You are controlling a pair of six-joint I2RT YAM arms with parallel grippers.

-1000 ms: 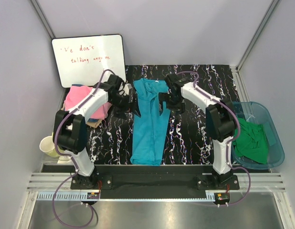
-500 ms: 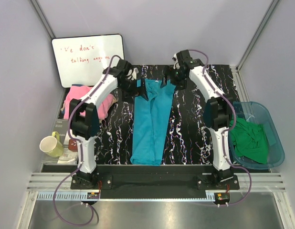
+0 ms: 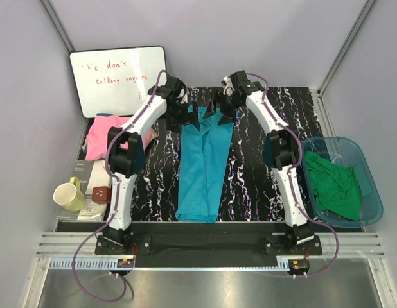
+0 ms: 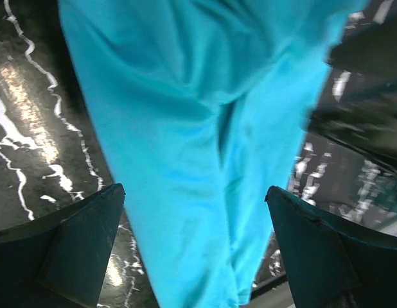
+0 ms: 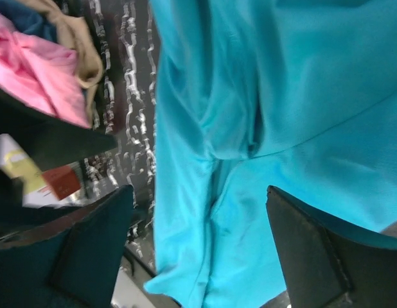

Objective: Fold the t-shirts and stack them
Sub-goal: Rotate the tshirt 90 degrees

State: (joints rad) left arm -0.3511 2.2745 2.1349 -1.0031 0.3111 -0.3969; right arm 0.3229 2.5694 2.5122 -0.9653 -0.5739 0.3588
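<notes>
A teal-blue t-shirt lies folded into a long narrow strip down the middle of the black marbled table. My left gripper hovers at the left of the shirt's far end. My right gripper hovers at the right of that end. Both are open and empty. In the left wrist view, the left gripper has teal cloth below the gap. In the right wrist view, the right gripper has the same cloth below it. A pink t-shirt lies at the left on tan cloth. Green t-shirts lie in the tub.
A translucent blue tub stands at the right edge. A whiteboard leans at the back left. A yellow-green mug and a small red-brown box sit at the near left, off the mat.
Both arms have stretched away from me, from the shirt's upper middle to its far end. The shirt's far end now looks wider.
</notes>
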